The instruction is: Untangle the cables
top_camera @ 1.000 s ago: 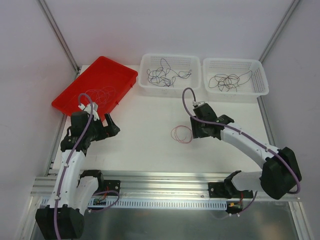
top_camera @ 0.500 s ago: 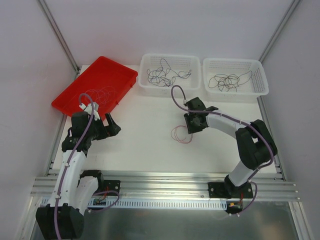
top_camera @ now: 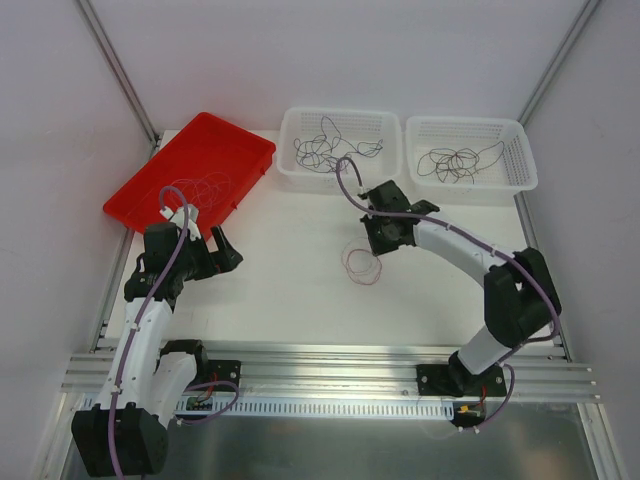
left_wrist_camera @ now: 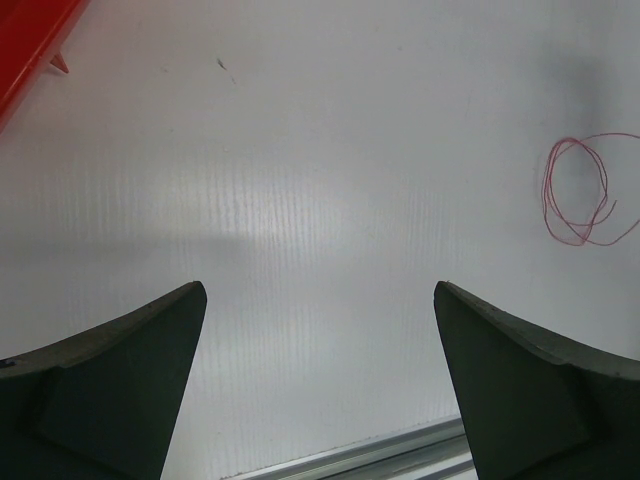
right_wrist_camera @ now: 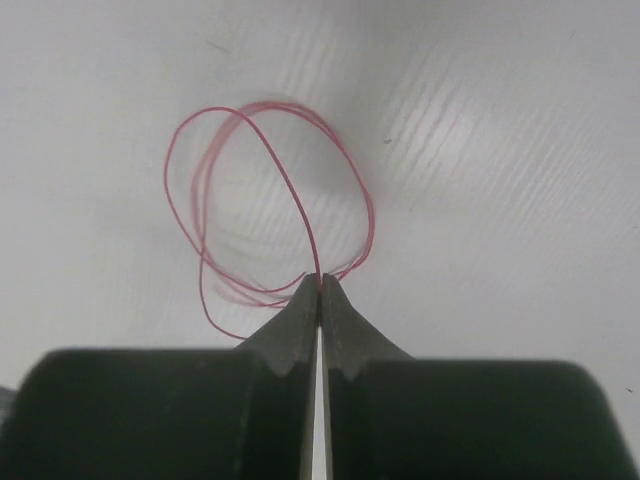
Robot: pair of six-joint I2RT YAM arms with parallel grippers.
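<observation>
A thin red-pink cable (top_camera: 362, 266) is coiled in loose loops over the table's middle. My right gripper (top_camera: 372, 246) is shut on one strand of it; in the right wrist view the tips (right_wrist_camera: 320, 282) pinch the red-pink cable (right_wrist_camera: 270, 190) and the loops hang ahead of them. My left gripper (top_camera: 224, 250) is open and empty at the left, beside the red tray; its wrist view shows the same cable (left_wrist_camera: 578, 192) far to the right. Dark purple cables (top_camera: 330, 150) lie in the middle basket, black ones (top_camera: 455, 163) in the right basket, faint thin wires (top_camera: 200, 186) in the red tray.
A red tray (top_camera: 240, 150) sits tilted at the back left. Two white mesh baskets (top_camera: 300, 178) (top_camera: 520, 150) stand side by side at the back. An aluminium rail (top_camera: 330, 368) runs along the table's near edge. Frame posts stand at both back corners.
My right arm has swung left and toward the back, folding at the elbow, with the red-pink cable dragged slightly left. The left arm has not moved.
</observation>
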